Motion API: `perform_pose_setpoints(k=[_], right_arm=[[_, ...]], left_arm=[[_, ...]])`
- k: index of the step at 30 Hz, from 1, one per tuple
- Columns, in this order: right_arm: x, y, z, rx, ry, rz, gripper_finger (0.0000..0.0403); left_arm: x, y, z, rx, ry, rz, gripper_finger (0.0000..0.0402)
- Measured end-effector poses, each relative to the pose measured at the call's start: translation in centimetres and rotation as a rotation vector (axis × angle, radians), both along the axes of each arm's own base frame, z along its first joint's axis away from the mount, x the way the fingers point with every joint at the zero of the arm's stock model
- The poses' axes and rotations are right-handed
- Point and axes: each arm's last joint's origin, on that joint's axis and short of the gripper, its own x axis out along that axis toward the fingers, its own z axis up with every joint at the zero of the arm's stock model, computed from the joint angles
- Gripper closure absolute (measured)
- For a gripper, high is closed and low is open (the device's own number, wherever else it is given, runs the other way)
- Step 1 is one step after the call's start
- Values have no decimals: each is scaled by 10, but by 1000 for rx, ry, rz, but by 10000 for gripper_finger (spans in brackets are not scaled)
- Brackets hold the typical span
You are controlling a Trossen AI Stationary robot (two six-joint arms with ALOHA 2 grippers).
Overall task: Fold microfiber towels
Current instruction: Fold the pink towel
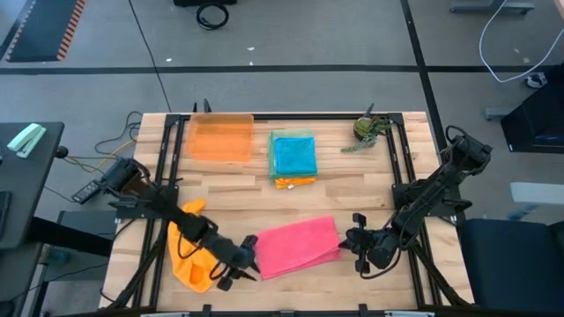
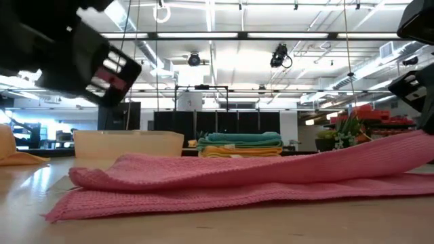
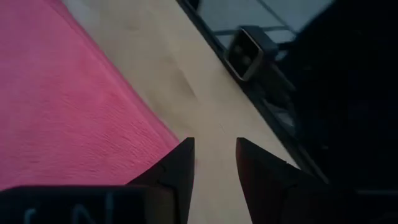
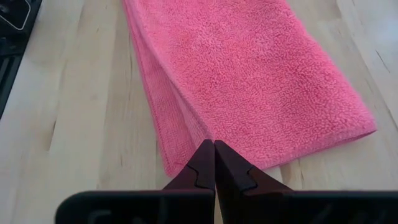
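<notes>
An orange towel [image 1: 188, 255] lies crumpled at the near left. Just right of it, the left gripper [image 3: 214, 163] hovers slightly open and empty by the folded pink towel [image 1: 297, 246]. The right gripper [image 4: 214, 163], fingers closed together, holds the towel's right edge raised.
</notes>
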Motion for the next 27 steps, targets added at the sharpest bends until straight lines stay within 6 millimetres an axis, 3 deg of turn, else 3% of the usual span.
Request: perform_pose_setpoints(k=[6,11,14,27], right_arm=[[1,-2,0,-2,-2,-10,398],[3,-3,0,-6,-1,-14,398],[2,-3,0,-6,-1,-13,398],[2,-3,0,-15,-2,-3,398]], left_arm=[[11,-14,7,55,-43,45,265],[23,-24,-14,161,77,24,257],[29,-27,-9,187,101,20,253],[28,-22,-13,233,184,37,267]])
